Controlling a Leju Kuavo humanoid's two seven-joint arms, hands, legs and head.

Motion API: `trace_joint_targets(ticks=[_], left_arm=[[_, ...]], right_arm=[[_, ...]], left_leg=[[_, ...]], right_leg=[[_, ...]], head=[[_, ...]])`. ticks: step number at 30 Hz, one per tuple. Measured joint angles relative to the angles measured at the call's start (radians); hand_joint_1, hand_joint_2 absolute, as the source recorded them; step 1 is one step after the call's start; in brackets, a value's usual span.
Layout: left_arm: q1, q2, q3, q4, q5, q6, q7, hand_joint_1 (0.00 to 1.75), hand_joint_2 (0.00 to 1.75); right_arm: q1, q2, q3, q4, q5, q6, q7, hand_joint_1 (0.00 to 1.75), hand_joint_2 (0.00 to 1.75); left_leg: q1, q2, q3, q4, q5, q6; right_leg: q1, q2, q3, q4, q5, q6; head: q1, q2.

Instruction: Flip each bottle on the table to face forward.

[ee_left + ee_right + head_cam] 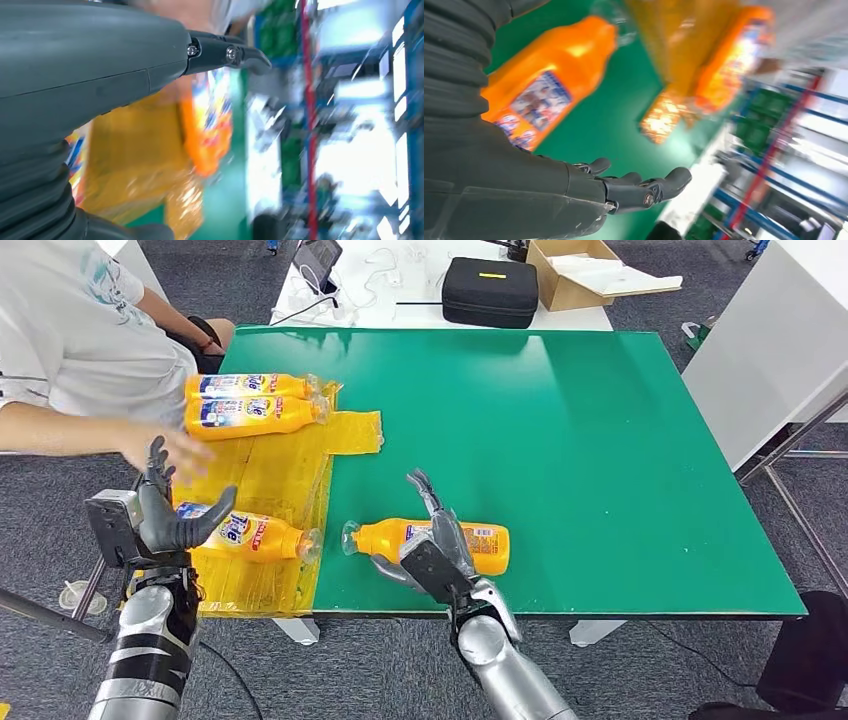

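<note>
Several orange bottles lie on their sides. One bottle [432, 542] [544, 85] rests on the green table [560, 430], back label up, cap to the left. My right hand [437, 540] [634, 187] hovers open just above it, fingers spread and holding nothing. Another bottle [248, 534], front label up, lies on the yellow plastic sheet [275, 475] at the front left. My left hand [165, 515] [220, 52] is open beside that bottle's base, fingers up. Two more bottles [255, 386] [255, 415] lie side by side at the sheet's far end, front labels showing.
A person sits at the left; their hand [170, 450] reaches over the sheet right behind my left hand. A white table behind holds a black case [490, 292], a cardboard box [580, 270] and cables. The green table's right half is bare.
</note>
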Motion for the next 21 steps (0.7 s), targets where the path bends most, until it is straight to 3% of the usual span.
trace_joint_targets(ticks=[3,7,14,21], left_arm=[[0.022,-0.022,0.040,-0.047,0.033,0.020,0.006,0.00,1.75],[0.061,-0.044,0.072,-0.085,0.052,0.016,0.035,0.00,1.75],[0.088,-0.068,0.076,-0.071,0.027,0.024,0.048,0.00,1.75],[0.082,-0.069,0.079,-0.014,0.012,0.026,0.048,0.00,1.75]], right_arm=[[-0.023,-0.050,0.006,0.023,0.085,0.071,0.098,0.00,1.75],[-0.042,-0.128,0.012,0.054,0.145,0.133,0.160,0.00,1.75],[-0.094,-0.231,0.036,0.077,0.180,0.224,0.219,0.00,1.75],[-0.142,-0.278,0.074,0.125,0.206,0.248,0.244,0.00,1.75]], left_leg=[[-0.001,-0.001,0.000,0.000,0.000,0.000],[-0.001,-0.002,-0.001,0.000,0.000,0.000],[-0.001,-0.002,0.000,0.000,0.000,0.001],[-0.001,0.000,0.000,0.000,0.000,0.001]], right_leg=[[-0.001,0.000,0.000,0.000,0.000,0.000],[-0.002,-0.001,0.000,0.000,0.000,0.000],[-0.002,0.000,0.000,0.000,0.000,0.001],[-0.001,0.000,0.000,0.000,0.002,-0.001]], head=[[0.000,0.000],[0.000,0.000],[0.000,0.000],[0.000,0.000]])
